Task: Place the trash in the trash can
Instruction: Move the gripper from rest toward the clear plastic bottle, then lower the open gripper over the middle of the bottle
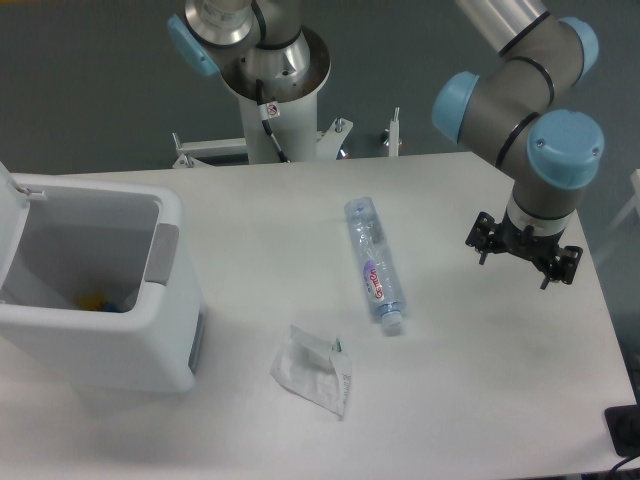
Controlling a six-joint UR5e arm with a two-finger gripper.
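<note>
Gripper (523, 252) hangs right of the bottle (374, 265); jaws' state unclear, holding nothing. I'd descend mid-label, jaws across its width.

My arm (520, 70) shows brushed grey metal tubes with glossy blue plastic caps. At nine o'clock, the trash can (110, 340) is smooth white plastic with a matt grey panel. The bottle (373, 265) is clear, shiny plastic; the wrapper (314, 368) is crinkled translucent film. The table (480, 400) looks matt white.
</note>
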